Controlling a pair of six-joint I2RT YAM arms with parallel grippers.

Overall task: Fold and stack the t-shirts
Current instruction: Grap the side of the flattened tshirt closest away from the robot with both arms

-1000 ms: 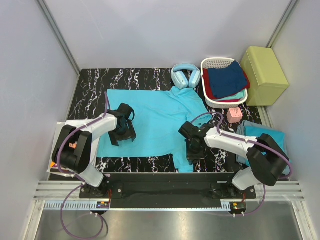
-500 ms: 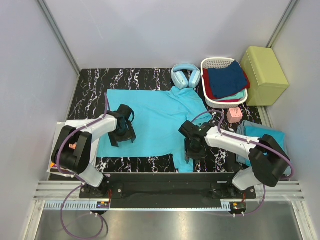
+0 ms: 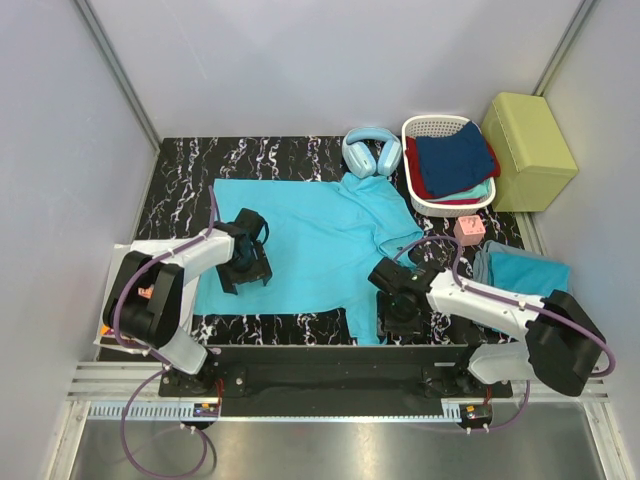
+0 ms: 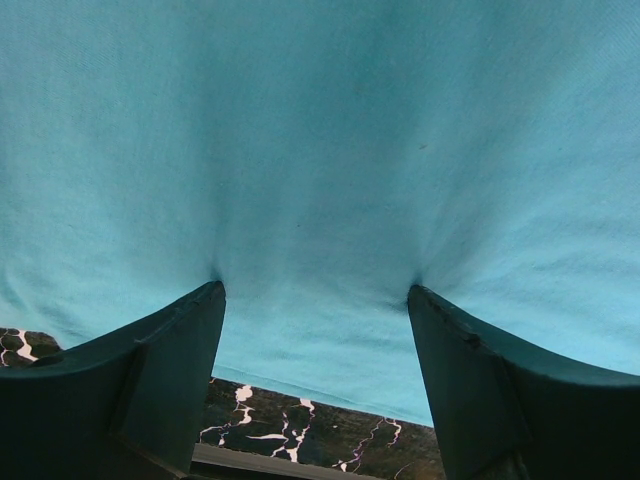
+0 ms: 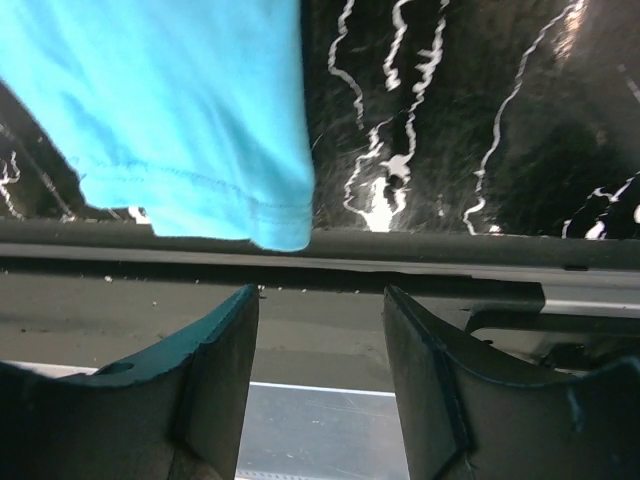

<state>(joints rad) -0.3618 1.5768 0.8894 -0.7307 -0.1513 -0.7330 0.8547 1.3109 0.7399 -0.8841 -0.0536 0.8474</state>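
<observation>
1. Top external view first: the spread t-shirt [image 3: 300, 240] is a plain turquoise one lying flat on the black marbled worktop [image 3: 180, 165]. It covers the middle and runs out toward the left edge. Its far right corner is a bit bunched, just beside the pale blue headphones [image 3: 372, 150] at the far edge.
2. One sleeve [image 3: 365, 322] trails down to the near edge. In the right wrist view its stitched hem hangs slightly over that edge.
3. The left arm [image 3: 190, 255] reaches in from the left edge. The left jaws are released and spread wide, planted on the left part of the shirt close to its near hem. In the left wrist view both fingertips [image 4: 205, 300] press into the cloth and it dimples under them, but nothing is pinched.
4. The right arm [image 3: 480, 300] lies along the near edge. The right jaws are released too, with nothing between them. They sit just right of the sleeve, not touching it.
5. The folded t-shirt [image 3: 525, 272], same turquoise, sits at the right edge, partly hidden behind the right arm.
6. Other stuff: a white basket [image 3: 432, 124] in the far right corner holds dark blue and red cloth. A pink cube [image 3: 469, 230] sits just in front of it. A yellow-green box [image 3: 528, 137] stands beside the basket, at the worktop's right edge.
</observation>
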